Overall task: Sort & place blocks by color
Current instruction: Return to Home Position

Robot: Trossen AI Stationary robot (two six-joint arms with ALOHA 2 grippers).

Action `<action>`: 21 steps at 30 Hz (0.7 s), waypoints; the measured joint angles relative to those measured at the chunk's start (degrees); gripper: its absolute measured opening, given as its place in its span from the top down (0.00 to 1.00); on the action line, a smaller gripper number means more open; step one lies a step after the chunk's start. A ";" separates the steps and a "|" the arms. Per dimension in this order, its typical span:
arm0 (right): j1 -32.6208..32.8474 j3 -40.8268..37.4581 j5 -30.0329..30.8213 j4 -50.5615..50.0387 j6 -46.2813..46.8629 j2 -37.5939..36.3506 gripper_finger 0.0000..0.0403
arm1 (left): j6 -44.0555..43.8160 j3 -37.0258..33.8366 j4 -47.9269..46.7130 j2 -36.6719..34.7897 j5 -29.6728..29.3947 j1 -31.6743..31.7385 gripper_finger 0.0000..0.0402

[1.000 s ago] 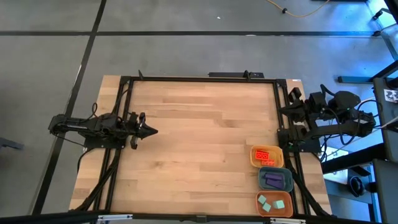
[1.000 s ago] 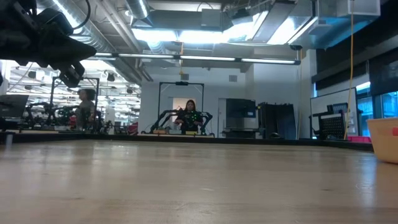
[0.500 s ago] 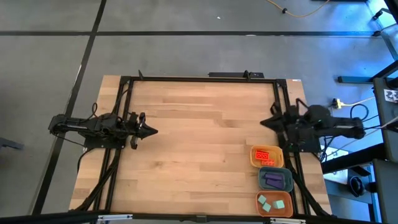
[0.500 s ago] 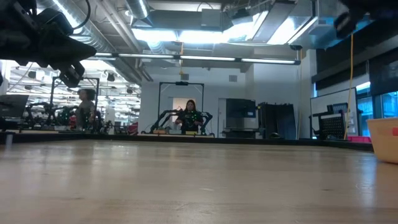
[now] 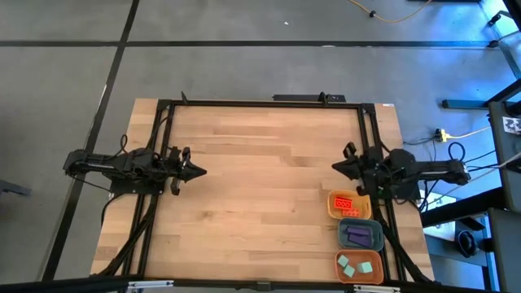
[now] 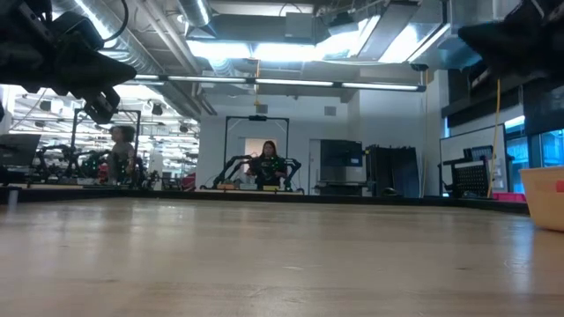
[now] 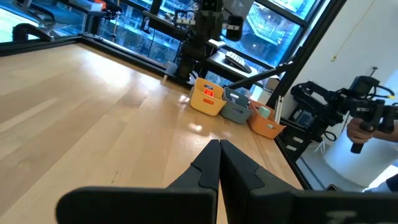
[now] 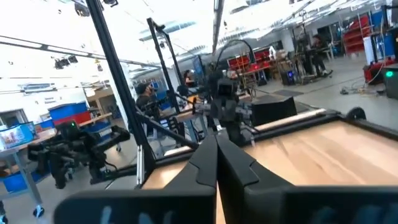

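The blocks lie in three trays at the table's near right. Orange-red blocks [image 5: 348, 201] are in the yellow tray [image 5: 332, 205], purple blocks [image 5: 358, 235] in the blue-grey tray [image 5: 378, 236], and teal-green blocks [image 5: 356, 266] in the orange tray [image 5: 379, 267]. My left gripper [image 5: 201, 171] is shut and empty, held above the table's left part and pointing right. My right gripper [image 5: 334, 168] is shut and empty, above the table near its right edge, just beyond the far side of the yellow tray and pointing left. In both wrist views the fingers are closed together, for my left gripper [image 7: 219, 146] and my right gripper [image 8: 216, 142].
A black frame rail [image 5: 260, 102] runs around the wooden table top [image 5: 260, 187]. The trays also show in the left wrist view [image 7: 236, 109]. The edge of one tray shows at the right of the low view [image 6: 546, 198]. People stand in the room beyond the table.
My right arm has come down and moved slightly toward the table's left. Its gripper now points left over the table's right part, beside the yellow tray. The blocks and trays have not moved.
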 joint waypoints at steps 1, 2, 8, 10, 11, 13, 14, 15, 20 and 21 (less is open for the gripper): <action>0.00 -1.21 0.12 0.97 0.22 -0.11 1.00 | 0.00 0.00 0.00 -0.02 0.01 0.00 1.00; 0.00 -1.27 0.74 0.28 0.53 -0.13 1.00 | 0.00 0.00 -0.01 0.01 -0.01 0.00 1.00; 0.02 -1.10 4.55 -5.83 -4.57 -0.13 1.00 | 0.00 0.00 -0.01 0.01 0.03 0.00 1.00; 0.02 -1.10 4.58 -10.30 -4.79 -0.08 1.00 | 0.00 0.00 0.00 0.01 0.04 0.00 1.00; 0.01 -1.08 3.87 -10.58 -5.04 0.39 1.00 | 0.00 0.00 -0.01 0.01 0.05 0.00 1.00; 0.02 -1.03 2.01 -10.62 -5.47 1.25 0.99 | 0.00 0.00 -0.02 0.00 0.08 0.00 1.00; 0.04 -1.03 1.64 -10.78 -5.86 1.40 0.98 | 0.00 0.00 0.00 0.00 0.11 0.01 1.00; 0.02 -1.01 1.66 -10.70 -6.42 1.55 0.98 | 0.00 0.00 0.00 -0.02 0.09 0.00 1.00; 0.02 -1.01 1.57 -10.61 -6.36 1.56 0.96 | 0.00 0.00 0.00 0.01 0.13 0.00 1.00; 0.02 -1.01 1.54 -10.61 -6.40 1.56 0.95 | 0.00 0.00 0.00 0.01 0.13 0.00 1.00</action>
